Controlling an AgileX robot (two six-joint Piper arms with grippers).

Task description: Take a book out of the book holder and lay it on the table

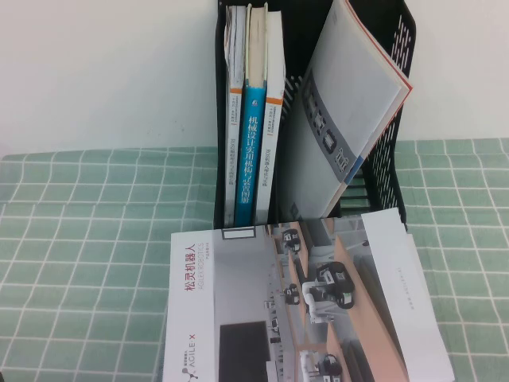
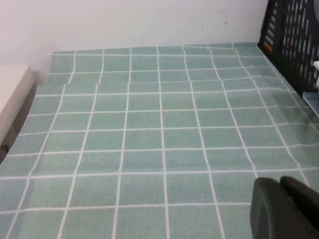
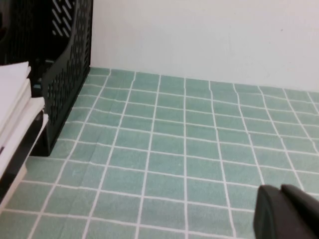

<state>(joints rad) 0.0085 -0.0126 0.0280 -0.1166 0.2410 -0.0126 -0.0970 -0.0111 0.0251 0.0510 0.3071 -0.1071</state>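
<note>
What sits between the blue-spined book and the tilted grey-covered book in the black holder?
In the high view, a white book with an orange band and the black mesh holder's divider lie between the blue-spined book and the tilted grey-covered book.

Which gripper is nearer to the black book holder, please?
Probably right: the right gripper sits just right of the book holder; the left gripper sits farther off, to its left.

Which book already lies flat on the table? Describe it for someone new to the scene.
Start at the black book holder by the wall. Directly before it, on the green checked tablecloth, lies the AgileX brochure. Unlike the books standing or leaning inside, it lies flat, showing office robot photos. Neither gripper touches it.
</note>
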